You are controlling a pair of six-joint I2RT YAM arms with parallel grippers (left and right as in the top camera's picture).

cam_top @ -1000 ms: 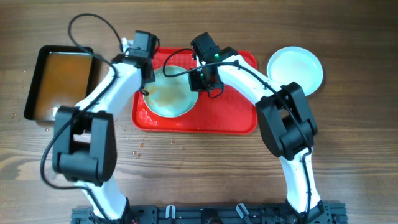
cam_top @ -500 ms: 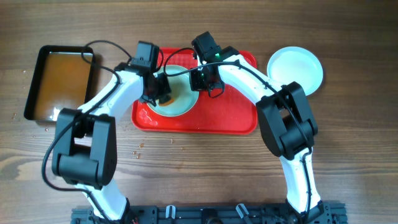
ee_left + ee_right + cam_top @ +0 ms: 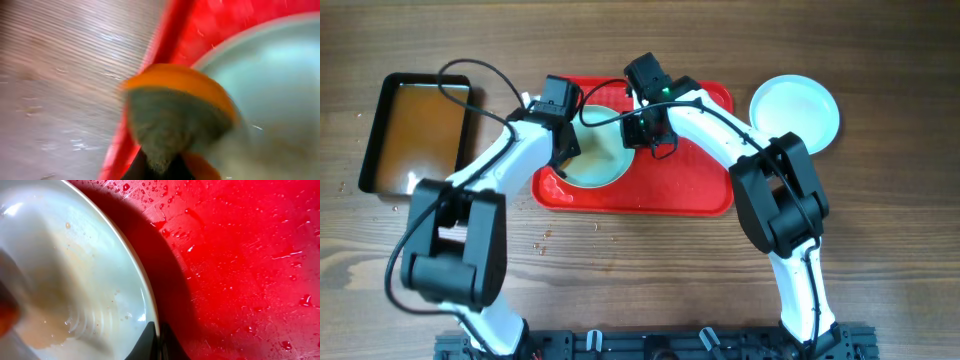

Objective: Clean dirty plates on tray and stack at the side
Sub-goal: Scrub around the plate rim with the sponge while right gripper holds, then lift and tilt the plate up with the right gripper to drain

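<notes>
Broadly, the wooden table (image 3: 880,250) filled the overhead view, with the red tray (image 3: 690,185) at upper centre and a black tray (image 3: 370,150) of brownish water at upper left. On the left half of the red tray lay the plate (image 3: 605,165) under cleaning, with a faint brown film across its well. A second plate (image 3: 795,110), which looked clean, sat off the tray on the table at upper right. I judged the plate to be light, rigid and, being wet, slippery. That made the thin rim the only sensible place to take hold, though a pinch there could let it pivot or slide under a hard push. The right gripper (image 3: 157,341) was clenched on that rim at the plate's right edge, apparently tipping it a little, to go by the shadow beneath. The left gripper (image 3: 159,167) was clamped on a sponge (image 3: 175,112), orange with a grey scouring face and probably soft and soaked. It hung at the plate's left edge, over the tray's rim, in a blurred view.
</notes>
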